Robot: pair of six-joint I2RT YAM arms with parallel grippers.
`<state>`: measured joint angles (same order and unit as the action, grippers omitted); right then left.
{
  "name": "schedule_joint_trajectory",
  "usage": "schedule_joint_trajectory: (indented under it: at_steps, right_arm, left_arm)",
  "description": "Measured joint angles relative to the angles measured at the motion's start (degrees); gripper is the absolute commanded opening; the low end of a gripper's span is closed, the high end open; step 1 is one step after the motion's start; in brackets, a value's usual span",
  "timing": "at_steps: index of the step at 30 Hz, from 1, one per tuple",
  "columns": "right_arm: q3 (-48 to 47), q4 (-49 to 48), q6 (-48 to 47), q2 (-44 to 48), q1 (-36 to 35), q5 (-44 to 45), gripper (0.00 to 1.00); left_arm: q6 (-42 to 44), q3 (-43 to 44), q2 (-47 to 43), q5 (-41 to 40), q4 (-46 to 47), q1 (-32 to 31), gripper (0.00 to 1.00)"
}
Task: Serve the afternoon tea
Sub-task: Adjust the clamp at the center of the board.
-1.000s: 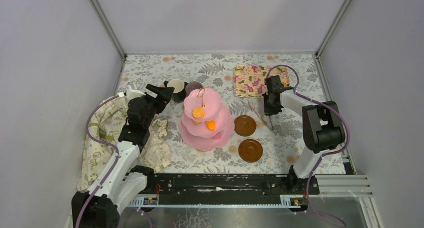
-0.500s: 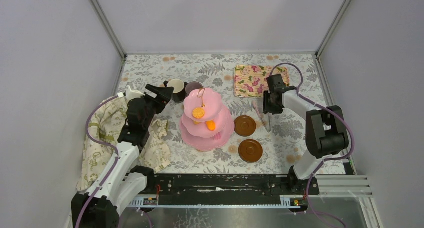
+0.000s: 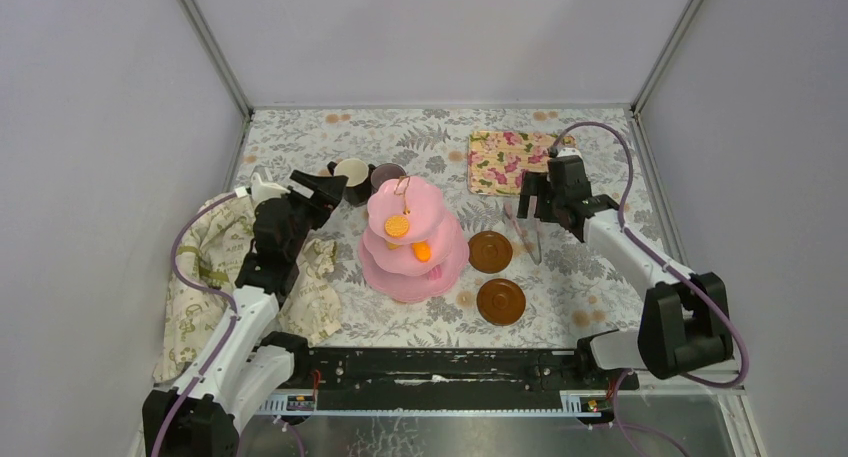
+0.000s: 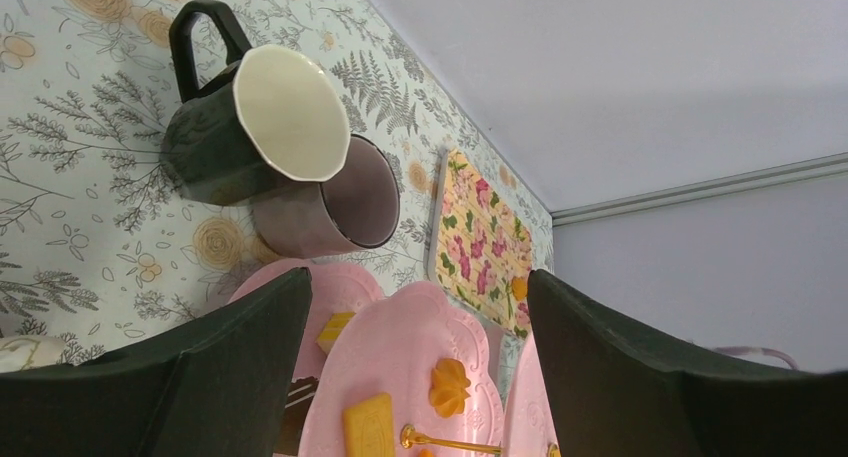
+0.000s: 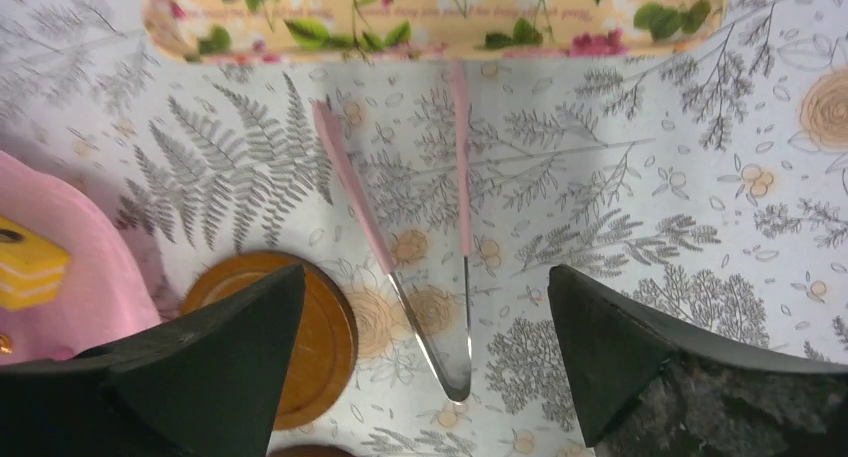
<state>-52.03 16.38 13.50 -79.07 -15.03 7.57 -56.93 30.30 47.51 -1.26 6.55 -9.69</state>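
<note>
- Currently the right tool (image 5: 425, 277) stands wide and grips nothing; pink-handled tongs (image 5: 440, 317) lie flat on the surface (image 5: 650, 227) right beneath it, between its two fingers
- Just beyond that tool sits a floral tray (image 5: 440, 17); one brown saucer (image 5: 300, 337) lies beside the tongs, a second saucer (image 3: 501, 301) further back toward the arm bases
- Likewise the left tool (image 4: 418, 277) is wide and empty, raised off the surface
- Two dark mugs (image 4: 260, 127) stand just ahead of the left tool, touching each other
- Between both tools stands the pink cake stand (image 3: 410, 242), orange sweets (image 3: 398, 226) on its tiers
- A leaf-print cloth (image 3: 215, 257) lies behind the left tool, under its arm
</note>
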Motion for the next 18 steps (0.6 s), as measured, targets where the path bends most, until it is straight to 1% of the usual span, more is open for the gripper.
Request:
schedule_joint_trajectory:
  at_steps: [2, 5, 6, 7, 11, 16, 18]
  right_arm:
    - [1.9, -3.1, 0.5, 2.2, 0.0, 0.3, 1.0]
    - [2.6, -7.5, 2.1, 2.9, 0.0, 0.3, 0.96]
    - [2.5, -8.5, 2.9, 2.9, 0.0, 0.3, 0.97]
    - [2.3, -9.0, 3.9, 2.9, 0.0, 0.3, 1.0]
    - [0.4, -10.1, 7.9, 2.9, 0.0, 0.1, 0.99]
    - [1.1, -14.1, 8.2, 3.7, 0.0, -3.3, 0.99]
    - [1.2, -14.2, 7.8, 3.8, 0.0, -3.7, 0.99]
  left_arm:
    - [-0.1, -0.6, -0.2, -0.3, 0.0, 0.0, 0.86]
    - [-0.3, -1.1, -0.2, -0.6, 0.1, 0.0, 0.86]
    - [-0.3, -1.2, -0.2, -0.7, 0.2, 0.0, 0.86]
    - [-0.4, -1.4, -0.2, -0.8, 0.2, 0.0, 0.85]
    - [-0.9, -2.3, -0.4, -1.4, 0.3, 0.0, 0.85]
    - [-1.4, -2.6, -0.5, -1.6, 0.3, 0.0, 0.85]
    - [-1.5, -2.6, -0.8, -1.6, 0.3, 0.0, 0.85]
